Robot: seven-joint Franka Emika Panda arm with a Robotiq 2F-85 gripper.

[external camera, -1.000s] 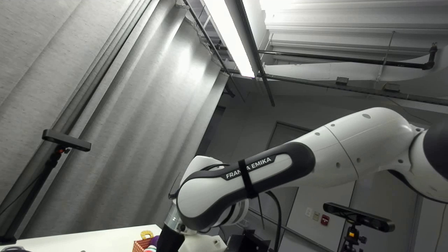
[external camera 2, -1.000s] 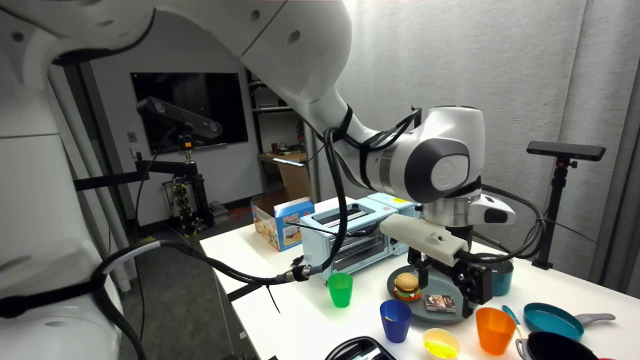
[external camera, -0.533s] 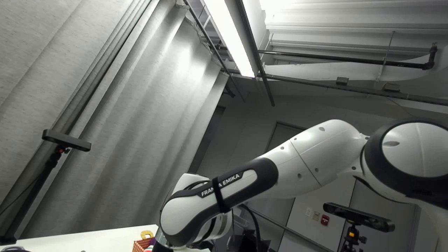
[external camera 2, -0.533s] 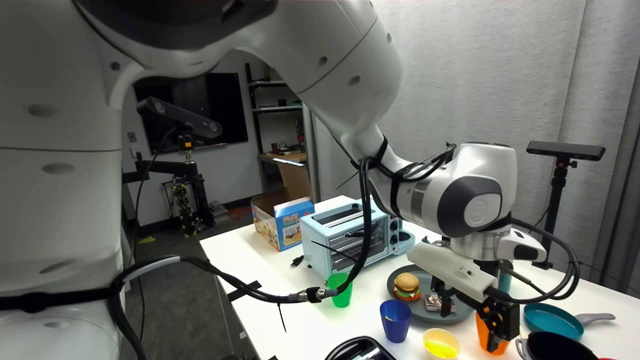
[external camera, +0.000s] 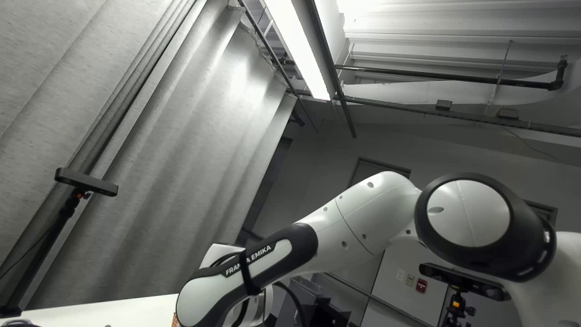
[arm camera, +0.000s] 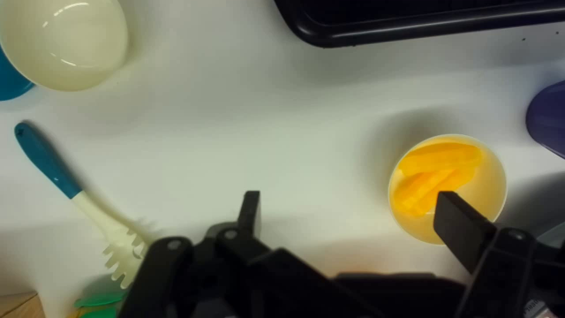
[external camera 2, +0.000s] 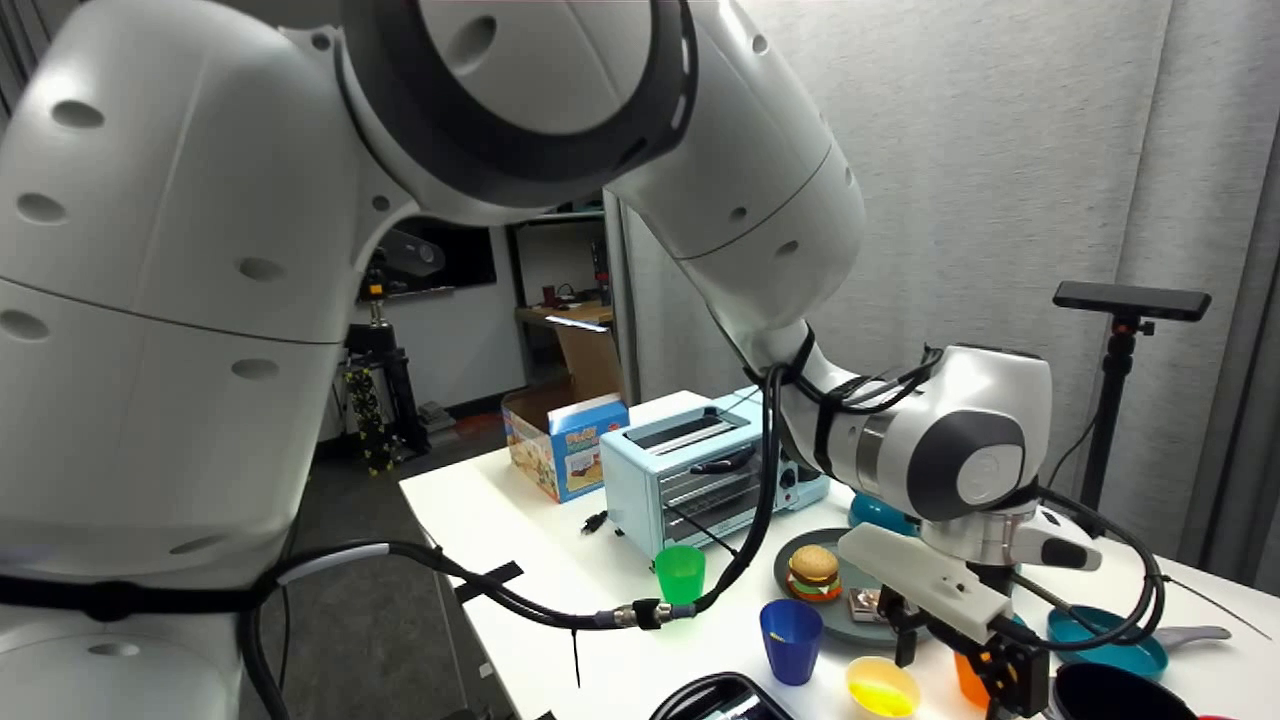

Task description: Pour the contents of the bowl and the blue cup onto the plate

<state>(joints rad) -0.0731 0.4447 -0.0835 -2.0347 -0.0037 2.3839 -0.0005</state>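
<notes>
A cream bowl (arm camera: 485, 194) holds several yellow pieces (arm camera: 437, 154) and stands on the table, seen also in an exterior view as the bowl (external camera 2: 883, 688). My gripper (arm camera: 348, 194) is open with nothing held. Its right finger overlaps the bowl in the wrist view, so the bowl is not between the fingers. Left of the bowl in an exterior view is the blue cup (external camera 2: 792, 642), whose side (arm camera: 549, 117) reaches the wrist view's right edge; a small pale bit shows inside. The grey plate (external camera 2: 840, 618) carries a toy burger and a small box, partly hidden by the arm.
An orange cup (external camera 2: 968, 682) stands behind the gripper, partly covered. A green cup (external camera 2: 680, 572), a toaster oven (external camera 2: 690, 480), a teal pan (external camera 2: 1105, 650) and a black pot (external camera 2: 1115, 690) surround the area. The wrist view shows a second bowl (arm camera: 66, 44), a pasta server (arm camera: 48, 163) and a dark tray (arm camera: 397, 33).
The arm has reached farther forward and lower. In an exterior view, my gripper has come from over the plate rightward and down, to beside the orange cup. It stays open; table objects have not moved.
</notes>
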